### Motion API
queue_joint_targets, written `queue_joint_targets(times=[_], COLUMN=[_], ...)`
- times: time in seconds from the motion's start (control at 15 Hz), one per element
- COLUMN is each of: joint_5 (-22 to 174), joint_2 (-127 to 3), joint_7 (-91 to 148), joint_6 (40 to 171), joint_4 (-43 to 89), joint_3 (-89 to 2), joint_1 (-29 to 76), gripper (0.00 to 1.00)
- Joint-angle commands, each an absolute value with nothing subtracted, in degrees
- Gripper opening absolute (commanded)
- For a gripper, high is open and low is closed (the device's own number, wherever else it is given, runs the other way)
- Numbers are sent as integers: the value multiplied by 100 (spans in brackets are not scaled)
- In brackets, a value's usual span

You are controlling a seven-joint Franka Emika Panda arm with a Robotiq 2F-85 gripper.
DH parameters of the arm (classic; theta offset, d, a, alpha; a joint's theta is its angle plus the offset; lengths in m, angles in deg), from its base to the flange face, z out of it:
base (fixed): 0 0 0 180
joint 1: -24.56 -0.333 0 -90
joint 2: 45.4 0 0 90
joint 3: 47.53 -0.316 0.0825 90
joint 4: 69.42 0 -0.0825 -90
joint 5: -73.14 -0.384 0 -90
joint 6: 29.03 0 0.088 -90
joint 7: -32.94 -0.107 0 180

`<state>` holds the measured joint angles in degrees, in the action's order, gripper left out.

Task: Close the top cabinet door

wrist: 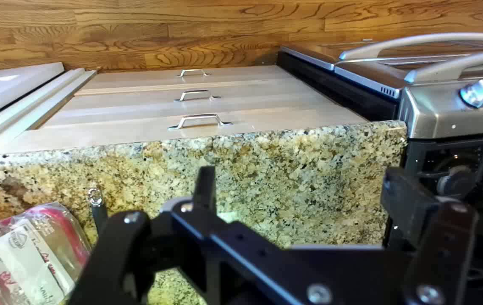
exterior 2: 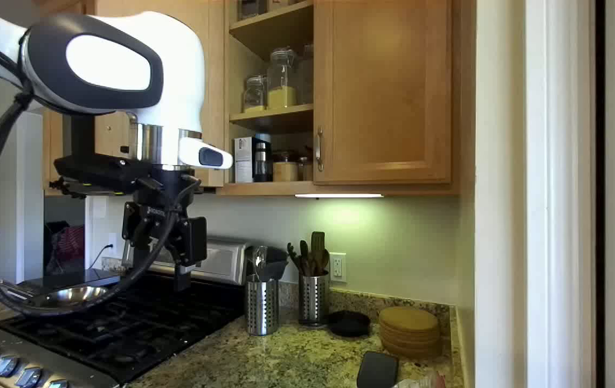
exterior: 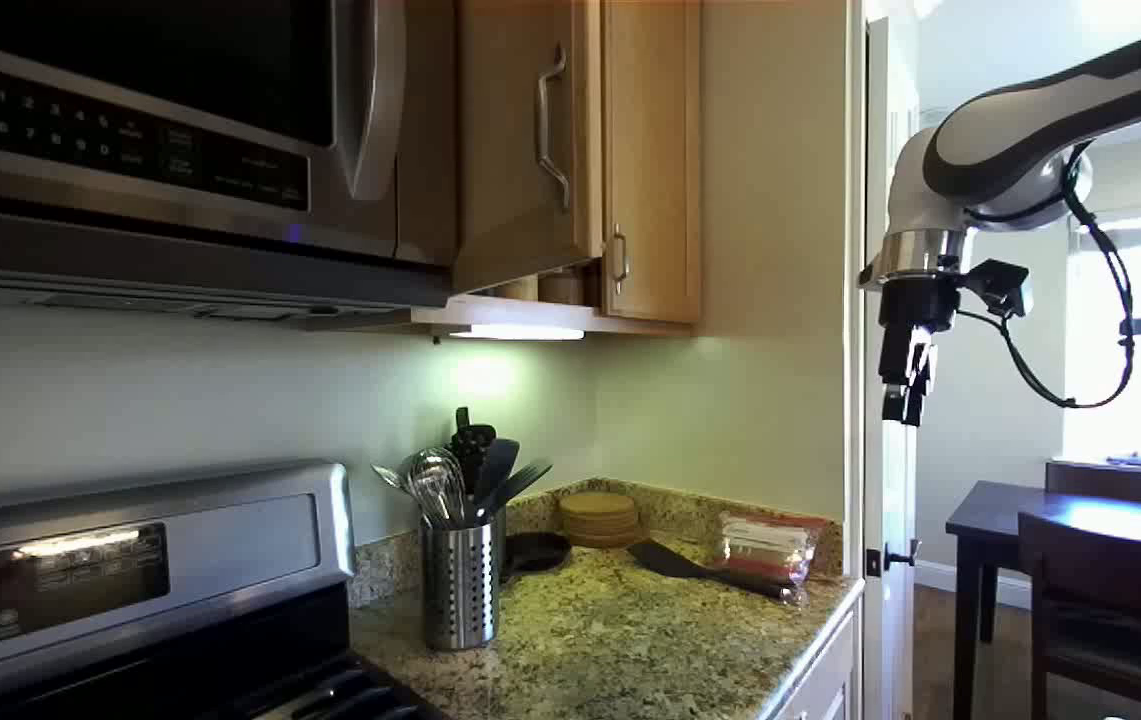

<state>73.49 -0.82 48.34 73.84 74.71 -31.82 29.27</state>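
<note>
The top cabinet door (exterior: 505, 150) is light honey-coloured wood with a silver bar handle (exterior: 552, 130). It stands swung outward, with a gap to the shelf showing under its bottom edge. In an exterior view the open door (exterior 2: 214, 102) is partly hidden behind my arm, and the shelves beside it are exposed. My gripper (exterior: 905, 400) hangs pointing down, apart from the door and lower than its bottom edge. The gripper (exterior 2: 159, 265) is over the stove side in that view. In the wrist view the gripper (wrist: 300, 178) has its fingers wide apart with nothing between them. The door is out of the wrist view.
A closed cabinet door (exterior 2: 388, 97) adjoins the open shelves, which hold jars (exterior 2: 282, 81). A microwave (exterior: 170, 120) is beside the open door. Below are the stove (exterior 2: 124, 323), utensil holders (exterior: 458, 585), round trivets (exterior: 598, 518) and a plastic bag (wrist: 25, 254) on the granite counter (wrist: 288, 190).
</note>
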Motion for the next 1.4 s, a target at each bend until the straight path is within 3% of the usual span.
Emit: queue_joint_targets(times=[0.0,0.53,1.33], joint_5=[7309,7305,6951], joint_2=[-101,-81,-257], joint_7=[4873,4920,5010], joint_6=[7371,7369,7588], joint_4=[7457,7468,6487], joint_3=[-3231,-3304,-4299], joint_1=[2993,2919,1969], gripper=[100,100,100])
